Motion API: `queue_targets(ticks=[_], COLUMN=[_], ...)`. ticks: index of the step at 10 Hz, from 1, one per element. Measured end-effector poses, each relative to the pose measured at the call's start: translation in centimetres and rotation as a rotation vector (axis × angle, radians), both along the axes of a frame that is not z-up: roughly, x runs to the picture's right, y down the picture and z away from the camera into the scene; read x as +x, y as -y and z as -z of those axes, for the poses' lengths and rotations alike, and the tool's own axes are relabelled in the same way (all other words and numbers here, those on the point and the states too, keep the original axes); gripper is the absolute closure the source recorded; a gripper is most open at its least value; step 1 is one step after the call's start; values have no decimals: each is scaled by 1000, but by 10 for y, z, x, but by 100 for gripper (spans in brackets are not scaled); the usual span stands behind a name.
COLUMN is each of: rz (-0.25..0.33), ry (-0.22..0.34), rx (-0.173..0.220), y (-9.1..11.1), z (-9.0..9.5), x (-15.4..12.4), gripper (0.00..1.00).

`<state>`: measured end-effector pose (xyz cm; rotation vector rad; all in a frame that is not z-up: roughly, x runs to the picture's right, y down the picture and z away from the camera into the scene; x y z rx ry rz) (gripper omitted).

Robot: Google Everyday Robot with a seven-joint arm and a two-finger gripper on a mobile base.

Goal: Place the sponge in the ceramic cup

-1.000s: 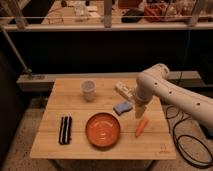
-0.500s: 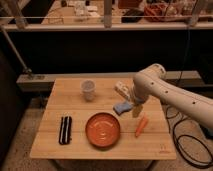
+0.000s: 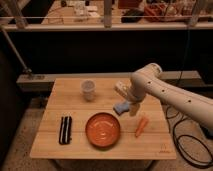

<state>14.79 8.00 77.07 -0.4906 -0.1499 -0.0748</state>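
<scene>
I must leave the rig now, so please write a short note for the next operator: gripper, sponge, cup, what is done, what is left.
Gripper: fingers open, holding nothing, low over the table close beside the sponge.
Sponge: lying on the table, just beyond the orange plate.
Ceramic cup: upright near the far edge, apart from the sponge.
Done: approach only.
Left: grasp the sponge, lift it, carry it to the cup, release inside.

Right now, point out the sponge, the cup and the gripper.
sponge [image 3: 121, 107]: camera view, middle of its top.
cup [image 3: 88, 91]: camera view, its side wall.
gripper [image 3: 133, 110]: camera view, lower tip, just right of the sponge.
</scene>
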Motion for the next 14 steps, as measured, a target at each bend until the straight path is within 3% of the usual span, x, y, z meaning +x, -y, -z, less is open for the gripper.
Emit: queue_targets(ticks=[10, 14], rz=[3, 6], ry=[25, 34], rx=[-13, -29], y=[-5, -16], z=[-20, -34], x=[-21, -28], gripper=[20, 20])
